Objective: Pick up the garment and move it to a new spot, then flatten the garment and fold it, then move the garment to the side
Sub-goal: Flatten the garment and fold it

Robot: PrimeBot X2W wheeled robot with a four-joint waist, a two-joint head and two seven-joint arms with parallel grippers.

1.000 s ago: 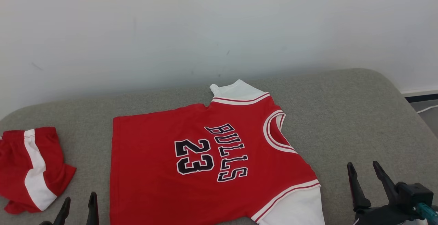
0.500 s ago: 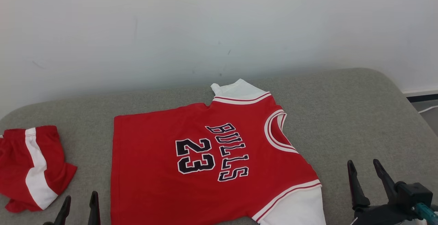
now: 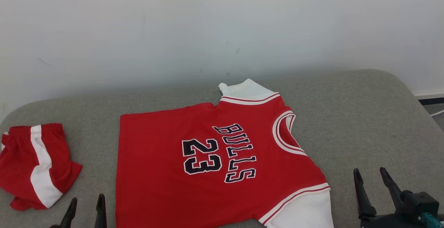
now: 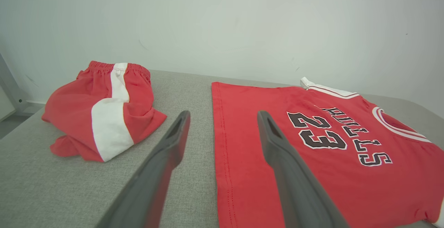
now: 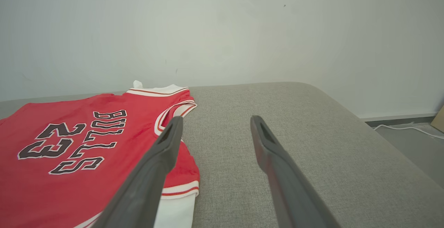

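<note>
While the red Bulls 23 jersey (image 3: 215,158) lies spread flat, print upward, across the middle of the grey cushion (image 3: 364,117), its collar points toward the right edge. The left gripper (image 3: 87,199) hovers at the near edge beside the jersey's hem, jaws spread and empty. The right gripper (image 3: 369,170) hovers by the near right corner, jaws likewise spread. Crumpled red-and-white shorts (image 3: 34,165) lie at the left edge.

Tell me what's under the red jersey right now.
The jersey lies flat on the grey cushion, which shows beside it. Directly beneath is covered, though no bulge shows.
</note>
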